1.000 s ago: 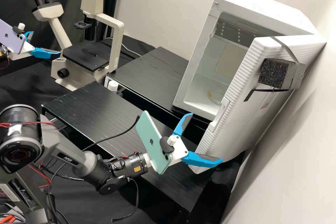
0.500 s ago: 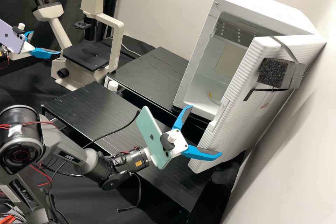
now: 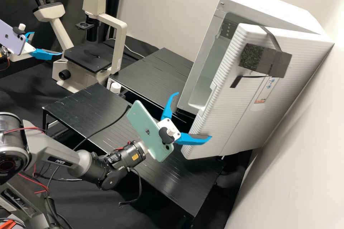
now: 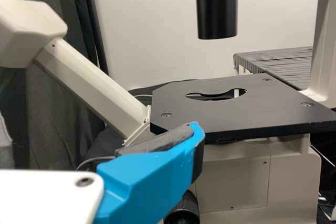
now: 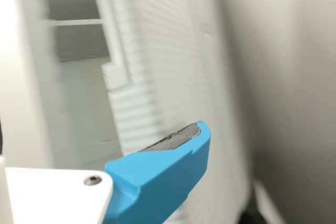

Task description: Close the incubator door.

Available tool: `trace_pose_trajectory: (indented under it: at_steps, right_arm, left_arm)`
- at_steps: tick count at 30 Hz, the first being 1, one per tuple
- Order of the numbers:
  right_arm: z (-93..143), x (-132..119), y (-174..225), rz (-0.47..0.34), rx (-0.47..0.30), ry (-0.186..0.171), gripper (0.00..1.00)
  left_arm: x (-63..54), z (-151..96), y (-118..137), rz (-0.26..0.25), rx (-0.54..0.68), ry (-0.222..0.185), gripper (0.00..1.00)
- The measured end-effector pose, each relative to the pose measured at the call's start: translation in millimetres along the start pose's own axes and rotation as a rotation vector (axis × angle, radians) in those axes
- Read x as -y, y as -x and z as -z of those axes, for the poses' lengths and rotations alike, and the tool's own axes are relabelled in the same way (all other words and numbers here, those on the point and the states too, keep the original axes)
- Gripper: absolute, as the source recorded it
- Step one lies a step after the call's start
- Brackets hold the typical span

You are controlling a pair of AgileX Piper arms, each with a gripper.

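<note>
Two claws stand spread wide, holding nothing: your left claw (image 3: pixel 47 43) is beside the microscope (image 3: pixel 96 58), and your right claw (image 3: pixel 194 115) is at the free edge of the incubator door (image 3: pixel 247 114), one finger (image 3: pixel 190 140) overlapping its ribbed outer face, though you cannot tell whether they touch. The door is ajar just ahead of the right claw, so pushing it shut seems the step in hand. Next, you likely need to press on that face and sweep the edge toward the cabinet (image 3: pixel 279 10), without trapping the other finger.
</note>
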Motion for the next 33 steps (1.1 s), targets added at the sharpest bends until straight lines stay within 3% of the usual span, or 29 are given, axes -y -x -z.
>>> trace_pose_trajectory:
  at_steps: [5, 13, 25, 28, 31, 33]
  right_arm:
    - [16.7, 12.6, -1.5, 0.058, -0.104, 0.007, 1.0]
    - [26.2, 29.2, -9.2, 0.12, -0.153, 0.033, 1.0]
    - [23.3, 63.1, -22.9, 0.2, -0.131, 0.053, 1.0]
    - [21.4, 68.6, -24.1, 0.171, -0.102, 0.062, 1.0]
    - [19.4, 68.3, -24.1, 0.132, -0.081, 0.045, 1.0]
    - [18.2, 66.9, -24.4, 0.127, -0.076, 0.015, 1.0]
  left_arm:
    - [0.0, 0.0, 0.0, 0.0, 0.0, 0.0, 1.0]
    - [0.0, 0.0, 0.0, 0.0, 0.0, 0.0, 1.0]
    - [0.0, 0.0, 0.0, 0.0, 0.0, 0.0, 1.0]
    - [0.0, 0.0, 0.0, 0.0, 0.0, 0.0, 1.0]
    - [0.0, 0.0, 0.0, 0.0, 0.0, 0.0, 1.0]
    - [0.0, 0.0, 0.0, 0.0, 0.0, 0.0, 1.0]
